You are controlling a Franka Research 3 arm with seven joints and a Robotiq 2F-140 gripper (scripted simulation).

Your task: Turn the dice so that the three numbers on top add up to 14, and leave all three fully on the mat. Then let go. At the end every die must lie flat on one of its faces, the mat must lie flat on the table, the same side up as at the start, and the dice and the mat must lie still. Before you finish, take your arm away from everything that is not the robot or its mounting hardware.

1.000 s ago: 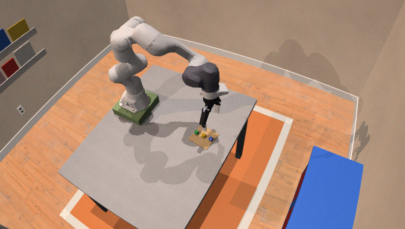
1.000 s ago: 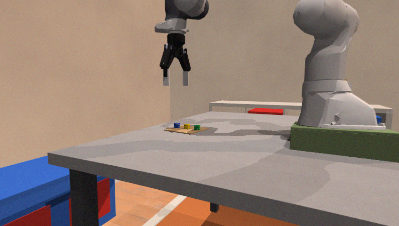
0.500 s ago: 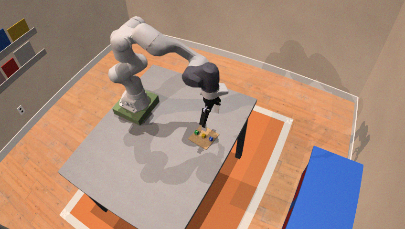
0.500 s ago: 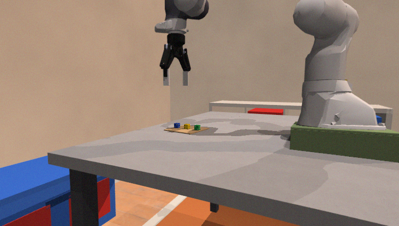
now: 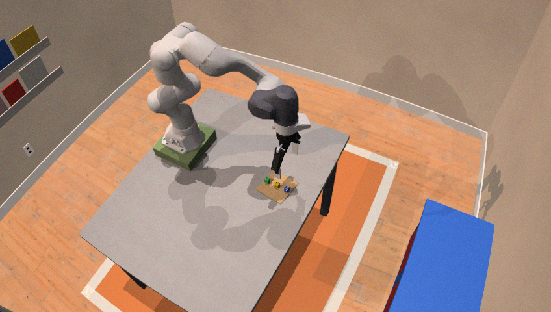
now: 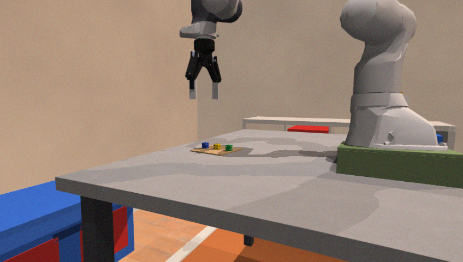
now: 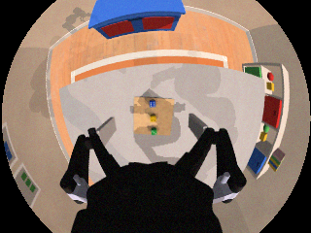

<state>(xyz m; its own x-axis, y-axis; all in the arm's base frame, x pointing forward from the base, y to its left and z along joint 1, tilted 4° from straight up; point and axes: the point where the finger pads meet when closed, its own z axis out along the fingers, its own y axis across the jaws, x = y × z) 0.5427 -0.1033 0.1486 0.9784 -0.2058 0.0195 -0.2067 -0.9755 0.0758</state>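
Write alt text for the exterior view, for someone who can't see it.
An open end effector hangs in the air above a gray table. Below it, blue, yellow and green dice sit in a row, left to right, on a tan mat. The arm's base stands on a green block at right.

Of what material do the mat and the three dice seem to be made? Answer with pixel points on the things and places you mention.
The mat (image 5: 280,197) (image 6: 220,152) (image 7: 166,116) looks like cork or thin wood, matte: tan and evenly coloured. The green die (image 5: 267,180) (image 6: 229,147) (image 7: 154,131), yellow die (image 5: 277,184) (image 6: 217,146) (image 7: 153,118) and blue die (image 5: 286,188) (image 6: 205,145) (image 7: 153,104) are probably plastic: strong colours; finish unclear.
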